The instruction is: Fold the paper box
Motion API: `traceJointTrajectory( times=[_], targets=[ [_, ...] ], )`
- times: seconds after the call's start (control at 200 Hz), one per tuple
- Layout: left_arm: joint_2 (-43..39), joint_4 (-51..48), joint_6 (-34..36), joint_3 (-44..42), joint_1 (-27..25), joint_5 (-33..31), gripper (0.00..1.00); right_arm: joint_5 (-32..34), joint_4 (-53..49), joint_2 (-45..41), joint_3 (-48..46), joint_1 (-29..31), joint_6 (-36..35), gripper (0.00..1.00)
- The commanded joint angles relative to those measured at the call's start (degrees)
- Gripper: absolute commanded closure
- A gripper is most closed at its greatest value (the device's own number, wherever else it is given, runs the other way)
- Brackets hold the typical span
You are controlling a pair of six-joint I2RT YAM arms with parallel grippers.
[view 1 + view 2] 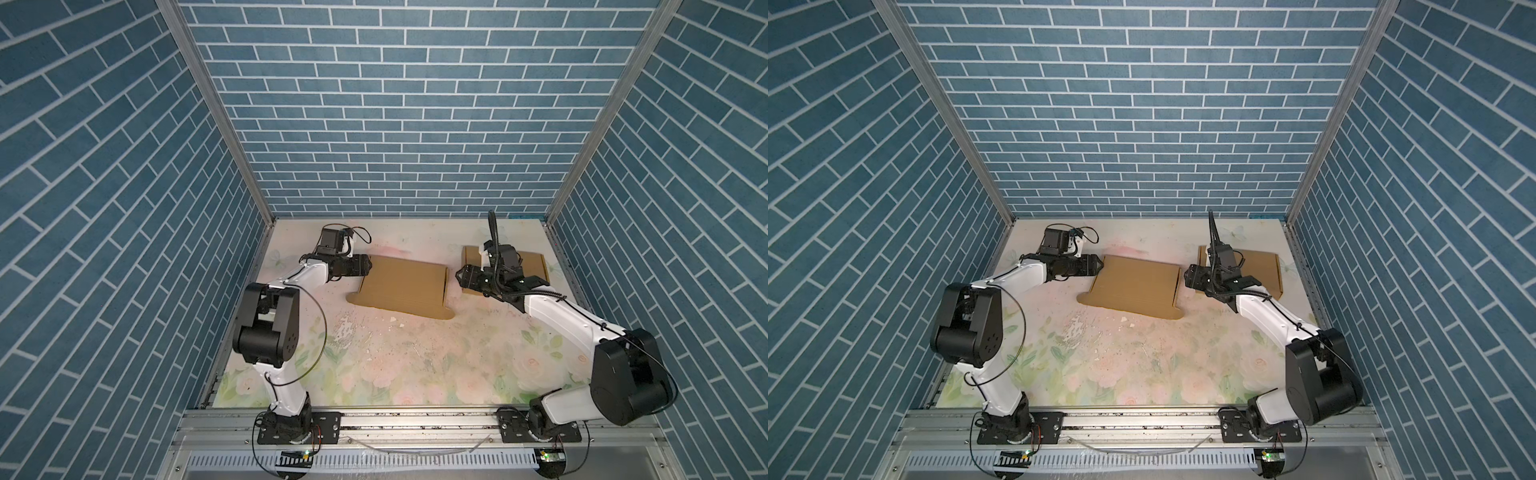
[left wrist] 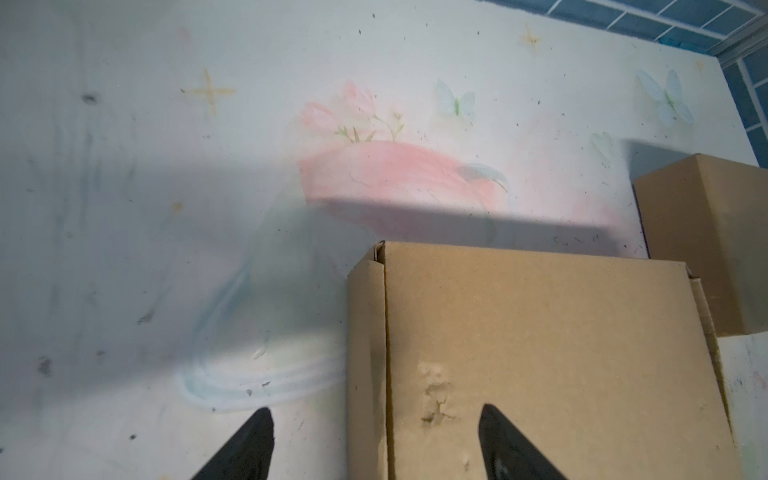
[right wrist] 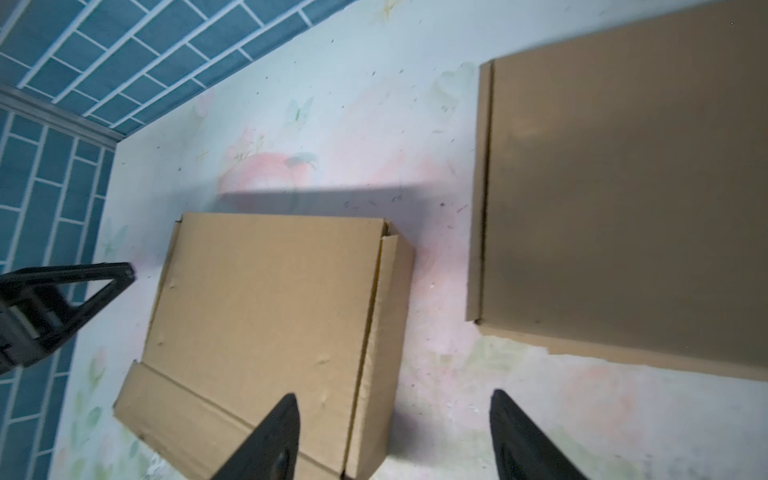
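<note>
We found the paper box (image 1: pixel 401 286) at the far middle of the tabletop (image 1: pixel 415 357), our left hand (image 1: pixel 368 266) released at its left edge, our right hand (image 1: pixel 459 276) released just beside its right edge, both empty.

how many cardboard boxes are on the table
2. The middle box lies at the table's centre; the right box sits back right, partly behind the right arm.

No legible text or labels
</note>
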Motion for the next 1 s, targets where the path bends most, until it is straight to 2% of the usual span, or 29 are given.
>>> traceJointTrajectory(
  times=[0.0, 0.16, 0.36, 0.665, 0.995],
  targets=[
    [3.5, -5.0, 0.8, 2.9, 1.1, 6.9, 0.21, -6.7, 5.4, 1.8, -2.6, 0.3, 7.2, 0.28],
    [7.3, -5.3, 0.3, 4.5, 1.2, 9.5, 0.24, -9.0, 6.9, 4.6, -3.6, 0.3, 7.8, 0.22],
    [11.1, -7.2, -0.2, 6.4, 2.2, 11.7, 0.37, -12.2, 10.3, 7.4, -5.1, 0.0, 9.9, 0.13],
    [17.2, -13.2, 0.9, 10.3, 5.0, 14.9, 0.59, -15.1, 15.0, 10.4, -7.0, -0.2, 13.1, 0.08],
    [22.3, -23.8, 2.6, 16.1, 7.5, 14.8, 0.70, -18.5, 18.9, 13.6, -7.4, -0.1, 16.4, 0.05]
  ],
)
